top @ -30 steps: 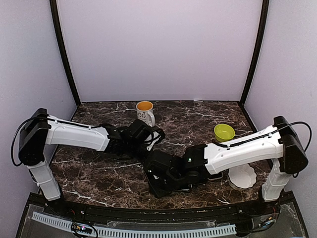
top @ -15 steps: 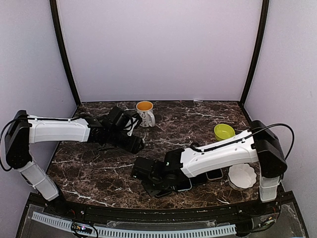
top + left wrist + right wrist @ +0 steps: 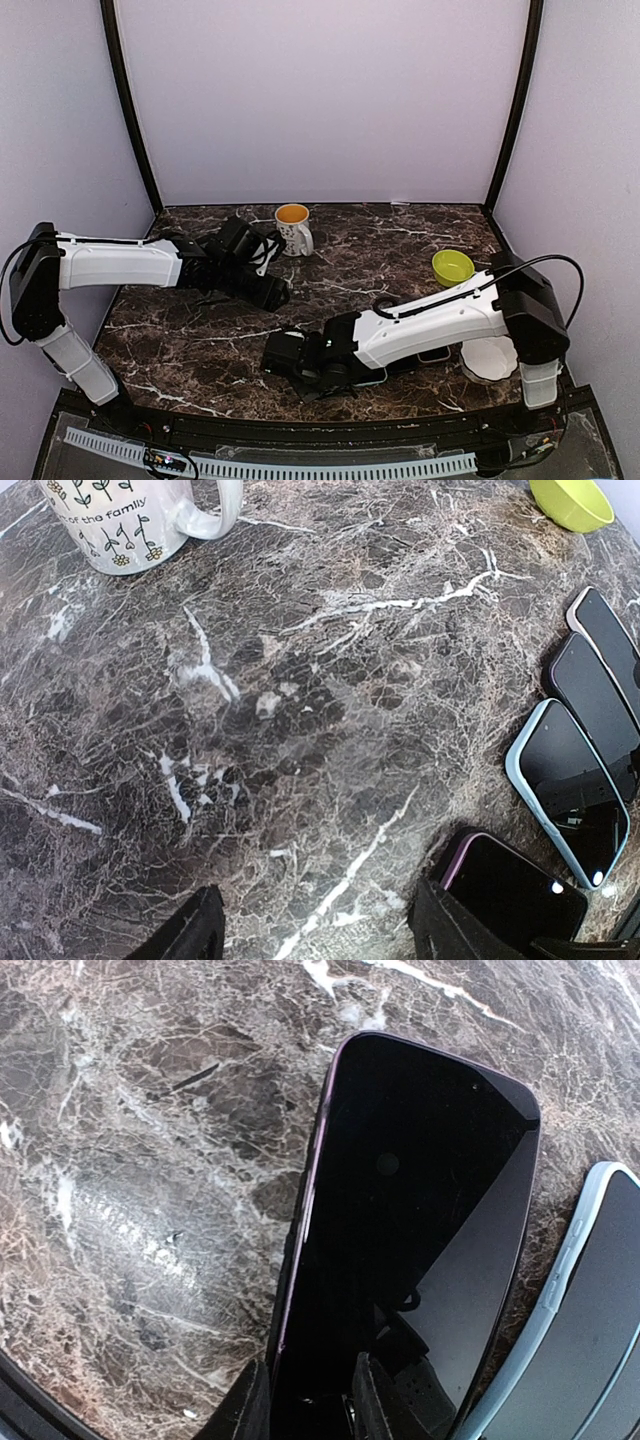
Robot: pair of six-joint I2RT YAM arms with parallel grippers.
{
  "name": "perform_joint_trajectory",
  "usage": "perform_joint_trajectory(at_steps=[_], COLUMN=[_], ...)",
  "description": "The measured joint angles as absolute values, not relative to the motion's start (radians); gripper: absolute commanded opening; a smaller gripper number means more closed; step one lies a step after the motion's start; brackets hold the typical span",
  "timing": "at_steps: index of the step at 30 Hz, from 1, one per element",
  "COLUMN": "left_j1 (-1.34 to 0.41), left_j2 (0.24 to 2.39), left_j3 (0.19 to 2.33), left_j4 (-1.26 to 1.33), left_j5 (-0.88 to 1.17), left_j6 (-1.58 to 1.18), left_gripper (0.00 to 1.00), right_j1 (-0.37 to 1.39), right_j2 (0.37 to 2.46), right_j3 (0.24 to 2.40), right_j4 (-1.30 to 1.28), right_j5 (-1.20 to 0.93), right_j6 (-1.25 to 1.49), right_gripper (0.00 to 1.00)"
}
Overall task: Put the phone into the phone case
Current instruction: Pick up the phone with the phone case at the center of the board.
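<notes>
The right claw (image 3: 308, 1405) is part open at the near edge of the black-screened, purple-rimmed phone (image 3: 420, 1210), which stretches ahead of it over the dark marble counter (image 3: 300, 680). The left claw (image 3: 320, 935) hangs with fingers apart, the phone just right of it.

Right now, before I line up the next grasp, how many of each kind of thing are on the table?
Phones, cased or bare: 4 (purple-edged phone, blue-edged phone, dark phone, pink-edged phone)
Mug: 1
Bowl: 1
White dish: 1
Total: 7
</notes>
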State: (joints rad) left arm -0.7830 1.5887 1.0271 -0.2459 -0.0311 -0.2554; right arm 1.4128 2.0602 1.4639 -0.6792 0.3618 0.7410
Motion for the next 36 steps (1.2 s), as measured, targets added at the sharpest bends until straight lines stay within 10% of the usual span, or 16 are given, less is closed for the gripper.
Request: perform_joint_trajectory(at_steps=[15, 19, 25, 36], left_j1=[-0.783, -0.783, -0.781, -0.771], left_j2=[1.589, 1.589, 1.586, 1.562], left_j3=[1.027, 1.027, 1.027, 1.027], left_j4=[-0.261, -0.264, -0.265, -0.276], left_j5=[-0.039, -0.044, -0.05, -0.066], left_j6=[-0.255, -0.255, -0.253, -0.243], left_gripper=[0.67, 0.67, 0.67, 0.67], right_j1=[1.397, 1.385, 1.348, 1.287], right_j2=[2.003, 2.012, 1.984, 1.981], right_j3=[1.38, 1.423, 1.438, 1.438], right_j4=[-0.599, -0.652, -0.702, -0.713], right_j5=[0.28, 0.236, 0.22, 0.217], right_j6=[0.715, 0.684, 0.678, 0.719], right_gripper=[0.04, 0.23, 0.94, 0.98])
